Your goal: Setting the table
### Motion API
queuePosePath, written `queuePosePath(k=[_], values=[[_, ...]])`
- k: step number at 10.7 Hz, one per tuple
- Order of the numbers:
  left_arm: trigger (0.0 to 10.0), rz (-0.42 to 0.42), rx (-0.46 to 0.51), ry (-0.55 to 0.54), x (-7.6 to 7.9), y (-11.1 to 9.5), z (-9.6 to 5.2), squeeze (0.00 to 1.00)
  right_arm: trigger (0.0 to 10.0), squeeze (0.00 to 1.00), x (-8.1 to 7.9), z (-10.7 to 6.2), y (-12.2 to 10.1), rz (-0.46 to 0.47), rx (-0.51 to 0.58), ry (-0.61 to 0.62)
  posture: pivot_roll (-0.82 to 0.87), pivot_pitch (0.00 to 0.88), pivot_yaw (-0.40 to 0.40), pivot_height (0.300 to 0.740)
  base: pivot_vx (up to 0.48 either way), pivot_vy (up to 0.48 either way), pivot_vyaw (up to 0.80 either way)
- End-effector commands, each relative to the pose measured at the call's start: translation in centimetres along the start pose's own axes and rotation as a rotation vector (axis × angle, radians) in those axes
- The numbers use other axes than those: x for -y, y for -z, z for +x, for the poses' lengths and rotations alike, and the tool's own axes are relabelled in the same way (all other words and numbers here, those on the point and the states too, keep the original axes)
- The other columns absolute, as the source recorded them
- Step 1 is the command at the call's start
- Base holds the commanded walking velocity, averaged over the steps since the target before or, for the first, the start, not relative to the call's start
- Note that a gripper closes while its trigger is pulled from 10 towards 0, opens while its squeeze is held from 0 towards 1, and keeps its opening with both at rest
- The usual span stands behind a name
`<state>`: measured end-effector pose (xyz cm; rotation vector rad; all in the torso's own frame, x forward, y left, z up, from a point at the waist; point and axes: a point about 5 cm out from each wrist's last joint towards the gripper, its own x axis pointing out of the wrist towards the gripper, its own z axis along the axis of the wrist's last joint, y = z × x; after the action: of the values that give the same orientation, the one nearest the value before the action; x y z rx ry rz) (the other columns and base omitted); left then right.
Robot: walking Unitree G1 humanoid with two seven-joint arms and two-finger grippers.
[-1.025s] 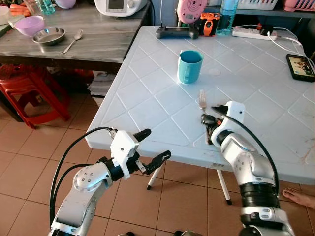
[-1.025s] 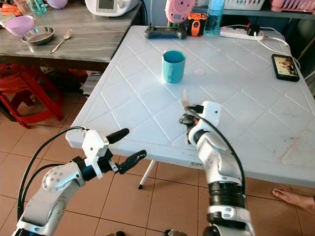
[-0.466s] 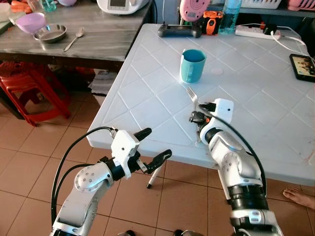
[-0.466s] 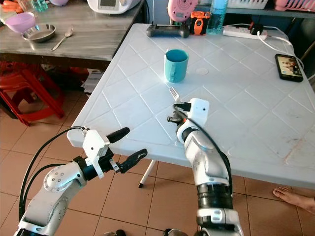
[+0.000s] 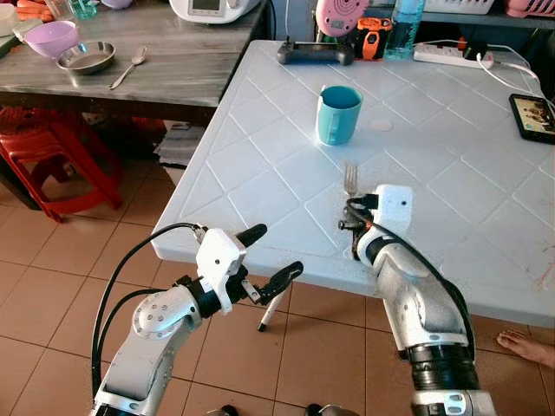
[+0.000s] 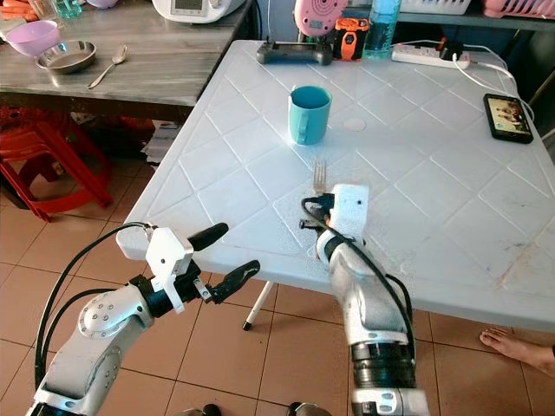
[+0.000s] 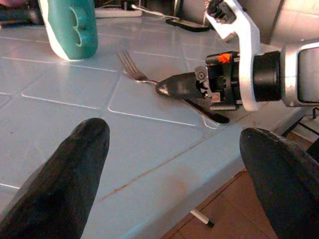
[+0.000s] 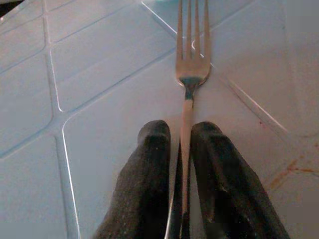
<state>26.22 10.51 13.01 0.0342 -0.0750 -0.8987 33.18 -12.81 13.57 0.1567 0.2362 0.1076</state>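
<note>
A silver fork (image 5: 350, 179) lies low over the white table (image 5: 260, 173), tines pointing toward the teal cup (image 5: 336, 114). My right gripper (image 5: 354, 224) is shut on the fork's handle near the table's front edge; in the right wrist view the handle (image 8: 186, 119) runs between both fingers (image 8: 152, 164). My left gripper (image 5: 270, 256) hangs open a little above table height at the front edge, holding nothing. In the left wrist view its two fingertips (image 7: 75, 164) frame the fork (image 7: 130, 67) and the cup (image 7: 70, 27).
A phone (image 5: 535, 114), power strip (image 5: 451, 57), controller (image 5: 314, 54) and bottle (image 5: 401, 26) sit at the table's far side. A grey wooden table (image 5: 165, 69) at left holds a steel bowl (image 5: 85, 57), spoon (image 5: 127, 69) and purple bowl (image 5: 50, 36). Red stools (image 5: 43, 165) stand beneath. A person's foot (image 5: 525, 345) is at lower right.
My right gripper swung the fork so its tines now point straight toward the cup, and the fork still sits low over the table. The left arm has stayed put.
</note>
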Motion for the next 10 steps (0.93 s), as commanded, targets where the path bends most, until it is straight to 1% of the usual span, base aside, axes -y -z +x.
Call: queuePosePath(k=[1, 3, 5, 6, 8, 10], values=[[10.0, 0.019, -0.007, -0.005, -0.1, 0.0, 0.0, 0.00, 10.0, 1.00, 0.1, -0.3, 0.8, -0.002, -0.030, 0.014, -0.04, 0.167, 0.017, 0.740, 0.000, 0.000, 0.00], [10.0, 0.020, -0.007, -0.005, -0.1, 0.0, 0.0, 0.00, 10.0, 1.00, 0.5, -0.7, 1.1, -0.005, -0.043, 0.026, -0.04, 0.163, 0.018, 0.740, 0.000, 0.000, 0.00], [10.0, 0.021, -0.011, -0.004, -0.2, 0.1, 0.0, 0.00, 10.0, 1.00, 0.5, -0.7, -0.3, -0.023, -0.018, -0.007, -0.04, 0.162, 0.019, 0.740, 0.000, 0.000, 0.00], [10.0, 0.015, -0.013, -0.007, -0.2, 0.1, 0.0, 0.00, 10.0, 1.00, 0.8, -0.5, -1.4, -0.055, 0.003, -0.020, -0.04, 0.162, 0.019, 0.740, 0.000, 0.000, 0.00], [10.0, 0.005, -0.013, 0.002, -0.1, 0.1, -0.1, 0.00, 10.0, 1.00, 2.0, 0.0, -3.5, -0.229, 0.024, -0.024, -0.04, 0.165, 0.019, 0.740, 0.000, 0.000, 0.00], [10.0, 0.003, -0.013, 0.008, 0.1, 0.1, 0.0, 0.00, 10.0, 1.00, 2.8, 0.9, -4.0, -0.234, -0.006, -0.029, -0.05, 0.168, 0.020, 0.740, 0.000, 0.000, 0.00]])
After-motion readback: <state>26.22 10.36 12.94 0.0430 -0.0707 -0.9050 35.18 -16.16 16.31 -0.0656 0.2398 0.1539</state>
